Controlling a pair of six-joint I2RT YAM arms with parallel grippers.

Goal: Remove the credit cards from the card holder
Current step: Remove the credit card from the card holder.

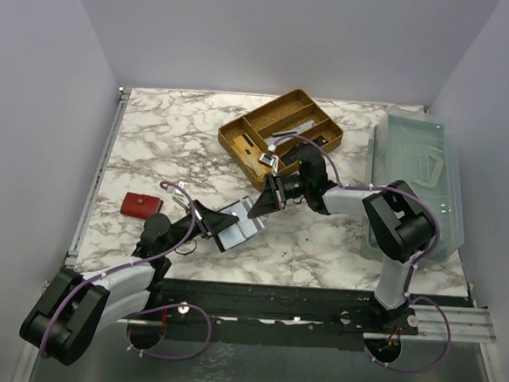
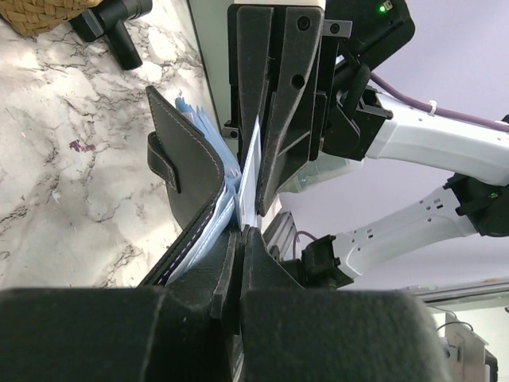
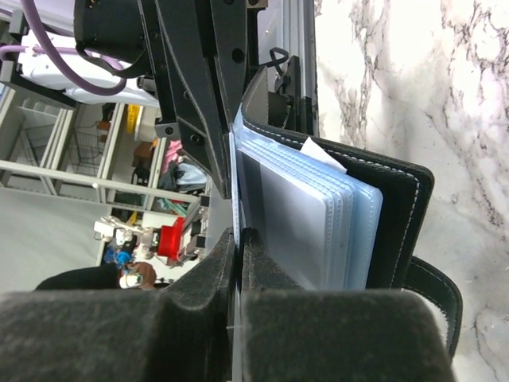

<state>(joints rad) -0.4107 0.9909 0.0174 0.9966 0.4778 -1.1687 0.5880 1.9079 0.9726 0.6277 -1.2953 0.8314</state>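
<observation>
Just ahead of the arm bases, over the middle of a marble table, both grippers meet at an open black holder. The holder is lifted off the table, its strap hanging loose. Between its two covers fans a stack of pale grey-blue leaves, the cards in clear sleeves.

One pale sheet stands apart from the stack at the holder's open side. The left gripper is closed tight on one end of this sheet. The right gripper comes from the opposite side, its fingers pressed together on the other end. Whether the sheet is a bare card or a sleeve cannot be told. The black covers and the rest of the stack lie just beside both sets of fingers, outside the pinch.

Behind the grippers sits a golden woven tray with several compartments. It holds small dark and silvery items, too small to name, and the right arm hides part of it. At the right edge stands a clear lidded bin, with a pale looped shape showing through it. A small red pouch lies flat on the table, to the left of the left gripper and apart from it.
</observation>
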